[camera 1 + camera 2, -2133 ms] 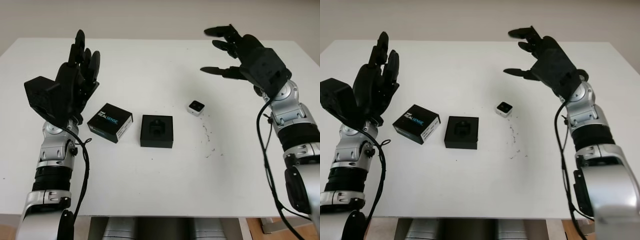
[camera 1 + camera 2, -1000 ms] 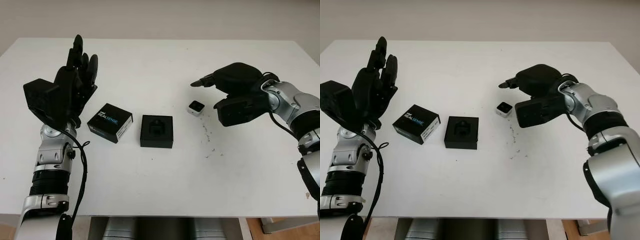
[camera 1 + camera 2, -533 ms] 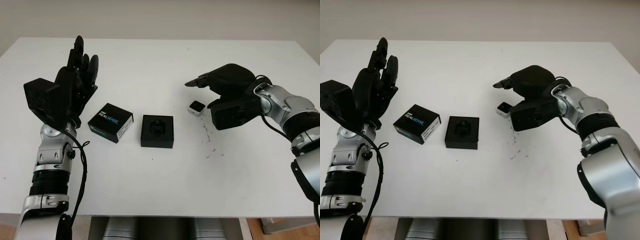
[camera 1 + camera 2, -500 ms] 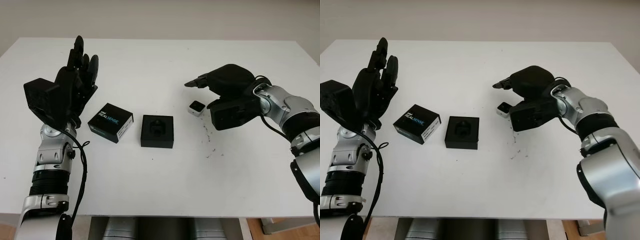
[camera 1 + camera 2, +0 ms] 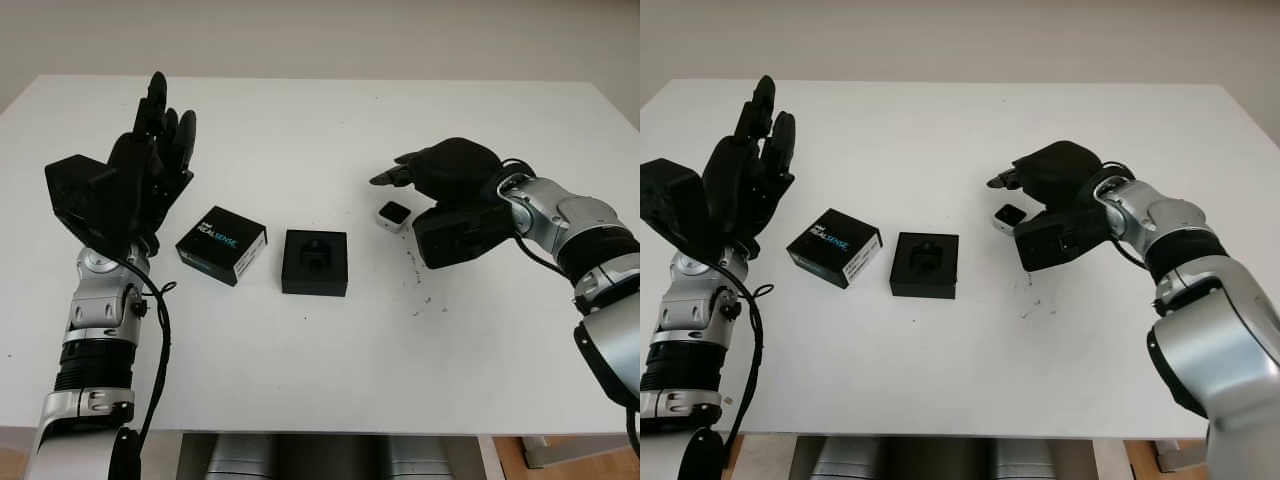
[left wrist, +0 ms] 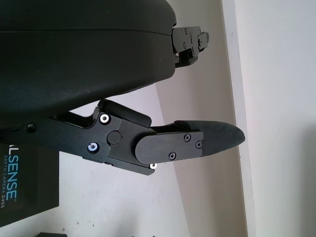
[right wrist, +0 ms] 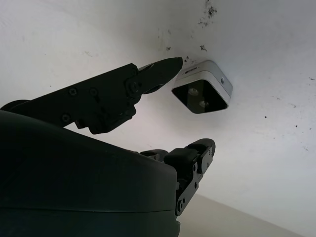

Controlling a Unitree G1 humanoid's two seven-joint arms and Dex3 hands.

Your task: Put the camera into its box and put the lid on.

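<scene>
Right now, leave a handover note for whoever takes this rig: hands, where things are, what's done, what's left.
Right hand: open, just short of the camera, not yet gripping.
Left hand: open, raised at the table's left side, above the lid.
Box: open, at table centre, lid to its left, camera to its right.
Done: nothing packed.
Left: grasp camera, seat it in box, put lid on.

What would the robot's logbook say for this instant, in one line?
right hand: open, at camera | left hand: open, raised | box: open | lid: beside box
</scene>
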